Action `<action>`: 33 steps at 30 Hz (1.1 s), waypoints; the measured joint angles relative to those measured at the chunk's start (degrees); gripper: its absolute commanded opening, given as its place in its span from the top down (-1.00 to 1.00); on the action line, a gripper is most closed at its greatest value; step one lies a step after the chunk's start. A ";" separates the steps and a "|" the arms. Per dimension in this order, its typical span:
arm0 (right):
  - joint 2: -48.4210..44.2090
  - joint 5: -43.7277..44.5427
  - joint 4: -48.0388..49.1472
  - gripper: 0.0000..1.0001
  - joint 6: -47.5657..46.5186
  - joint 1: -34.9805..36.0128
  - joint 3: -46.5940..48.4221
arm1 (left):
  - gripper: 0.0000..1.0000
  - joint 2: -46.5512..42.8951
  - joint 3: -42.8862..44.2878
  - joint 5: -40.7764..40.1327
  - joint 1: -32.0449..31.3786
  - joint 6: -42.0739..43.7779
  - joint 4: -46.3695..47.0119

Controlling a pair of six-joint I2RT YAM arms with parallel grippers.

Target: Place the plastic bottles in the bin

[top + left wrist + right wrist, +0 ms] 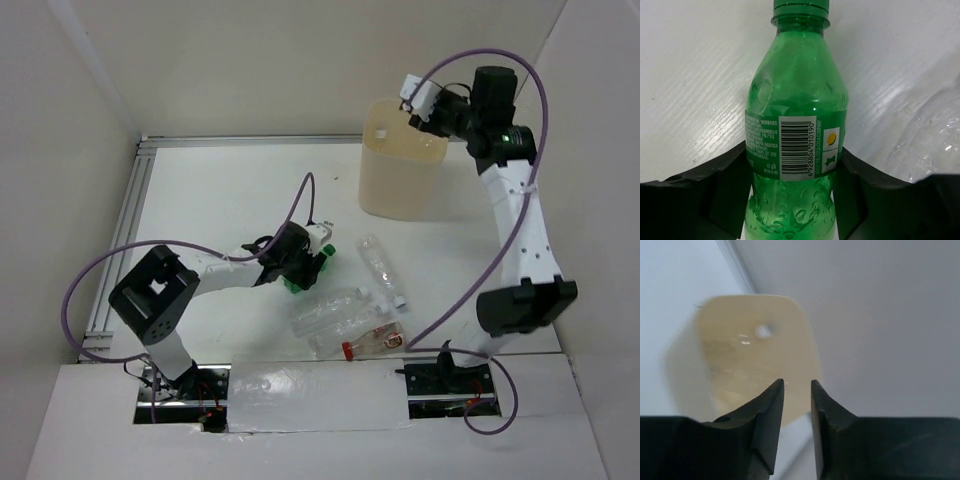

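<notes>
My left gripper (792, 192) clamps the green bottle (795, 95); my right gripper (797, 390) hangs above the bin (735, 365), jaws slightly apart, empty.

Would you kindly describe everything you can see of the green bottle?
The green bottle is translucent green plastic with a green cap, droplets inside, and a label band bearing a barcode and small print. The left pincer clasps it at the label from both sides. It lies left of the clear bottles over the white table; whether it rests there is unclear.
</notes>
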 measured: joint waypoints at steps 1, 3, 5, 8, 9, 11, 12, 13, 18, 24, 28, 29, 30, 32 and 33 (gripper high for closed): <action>-2.43 -2.08 0.55 0.45 4.37 -0.39 -2.62 | 0.21 0.11 0.48 0.22 0.00 -0.02 -0.39; -10.45 -7.32 2.93 0.72 13.53 -1.29 -12.20 | 0.33 -0.09 1.27 0.35 0.07 -0.02 -1.90; -19.41 -11.50 6.21 0.75 22.32 -1.64 -24.13 | 0.46 -1.16 2.34 0.50 0.02 0.02 -3.74; -29.81 -15.10 8.59 0.06 32.54 -1.57 -37.57 | 0.77 -5.44 5.92 1.11 0.00 -0.09 -7.39; -32.17 -15.82 9.01 -0.15 35.06 -1.86 -40.72 | 0.80 -6.88 8.39 1.51 0.00 -0.11 -8.17; -35.21 -17.29 9.11 -1.00 38.03 -3.41 -45.72 | 0.86 -9.05 14.21 2.56 0.00 -0.20 -7.45; -36.09 -17.90 8.83 -1.00 38.40 -4.17 -47.50 | 0.86 -9.62 17.59 3.28 0.00 -0.37 -6.32; -36.65 -18.73 8.52 -1.00 37.94 -4.81 -49.07 | 0.86 -9.73 21.24 4.11 -0.02 -0.66 -5.25; -38.58 -21.00 4.59 -0.39 35.52 -5.84 -54.42 | 0.84 -5.53 36.50 7.67 -0.02 -4.57 7.89; -41.70 -18.99 2.62 0.99 35.04 -6.03 -61.02 | 0.51 10.54 54.84 8.72 -0.04 -11.45 19.61; -43.04 -16.94 2.69 0.65 35.91 -6.47 -65.48 | 0.22 22.86 66.01 4.42 -0.74 -15.32 22.93; -43.28 -16.57 2.75 0.30 36.20 -6.58 -66.03 | -0.01 27.08 71.41 2.38 -1.01 -15.45 21.68; -43.63 -16.13 2.86 0.10 36.74 -6.78 -66.62 | -0.08 30.93 75.76 0.46 -1.33 -15.32 21.53; -44.54 -15.37 3.02 -0.44 36.54 -7.04 -67.52 | -0.30 35.74 81.07 -3.17 -1.92 -14.97 20.92; -45.03 -15.21 2.89 -0.57 36.81 -7.08 -67.80 | -0.41 37.77 83.10 -5.14 -2.23 -14.62 20.79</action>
